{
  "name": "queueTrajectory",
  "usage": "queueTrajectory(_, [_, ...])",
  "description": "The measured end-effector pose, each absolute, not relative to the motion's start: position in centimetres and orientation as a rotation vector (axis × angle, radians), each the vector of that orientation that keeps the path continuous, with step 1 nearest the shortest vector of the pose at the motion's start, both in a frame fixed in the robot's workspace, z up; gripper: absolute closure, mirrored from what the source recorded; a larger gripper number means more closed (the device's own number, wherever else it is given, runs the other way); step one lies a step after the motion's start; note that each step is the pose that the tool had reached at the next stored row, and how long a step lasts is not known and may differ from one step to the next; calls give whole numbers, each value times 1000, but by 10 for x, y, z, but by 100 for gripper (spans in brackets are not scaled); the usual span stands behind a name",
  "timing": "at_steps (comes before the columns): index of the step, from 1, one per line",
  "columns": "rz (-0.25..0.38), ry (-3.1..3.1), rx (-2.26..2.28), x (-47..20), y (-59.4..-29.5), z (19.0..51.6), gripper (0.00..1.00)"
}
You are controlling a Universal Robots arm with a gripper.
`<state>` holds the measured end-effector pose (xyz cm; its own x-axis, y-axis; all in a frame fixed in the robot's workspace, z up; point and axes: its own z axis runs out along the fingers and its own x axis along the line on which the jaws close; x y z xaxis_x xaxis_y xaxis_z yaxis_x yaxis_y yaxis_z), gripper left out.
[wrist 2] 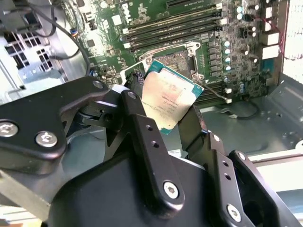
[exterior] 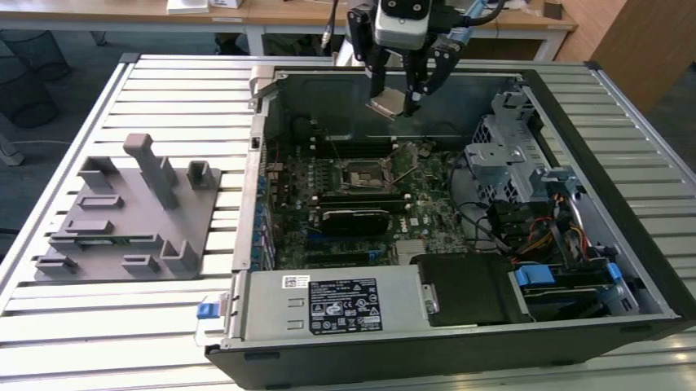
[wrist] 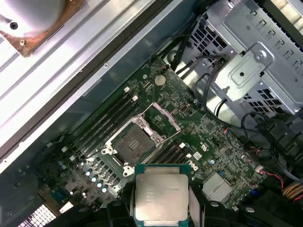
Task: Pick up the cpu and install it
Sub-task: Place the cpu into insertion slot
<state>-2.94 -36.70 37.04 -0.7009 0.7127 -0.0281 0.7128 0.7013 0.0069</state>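
Slatted table (exterior: 163, 326) bears one open computer case (exterior: 653, 277). The gripper (exterior: 398, 101) has its two fingers (wrist 2: 142, 127) closed partway onto the one cpu (wrist 2: 168, 101), clamping opposite edges. The cpu hangs tilted, higher than the single open socket (wrist: 134, 142), near it but not touching. One grey fixture (exterior: 120, 220) stands well apart from the socket.

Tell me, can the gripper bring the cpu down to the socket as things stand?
Probably yes: the gripper holds the cpu above the open case, and the socket below lies uncovered, with nothing seen between them.
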Motion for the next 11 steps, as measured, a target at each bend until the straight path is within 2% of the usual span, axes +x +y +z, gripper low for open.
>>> queueTrajectory(11, [-13,2776,1408,-29,-367,369,46])
